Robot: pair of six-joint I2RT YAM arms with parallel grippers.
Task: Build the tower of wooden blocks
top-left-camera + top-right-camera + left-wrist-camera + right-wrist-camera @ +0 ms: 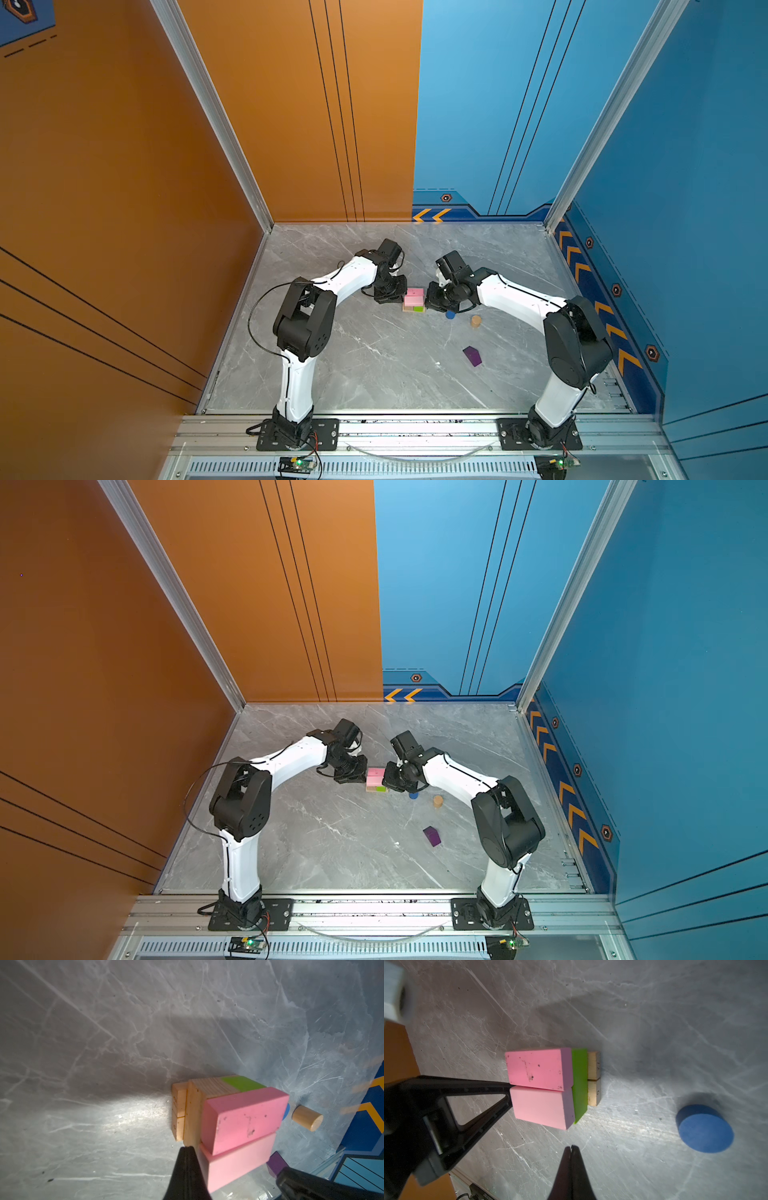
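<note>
Where the tower [414, 300] stood: mid-frame in both top views, between the claws; two pink slabs [537, 1070] lay over a green bar [579, 1084] and tan bars [593, 1066]
Left claw [188, 1148]: was pinched shut, empty; tip seemingly touched the slabs' end
Right claw [572, 1147]: was pinched shut, empty; sat just short of the tower
Loose pieces: blue disc [450, 315], tan peg [476, 321], purple block [472, 356]; lay lower right of the tower
Handling: looked light, stiff; smooth paint might slip; unglued layers would shift
Hold: flat opposite faces seemed best

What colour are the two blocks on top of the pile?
Pink: one bright slab, one paler slab. Clearest in the right wrist view.
</note>
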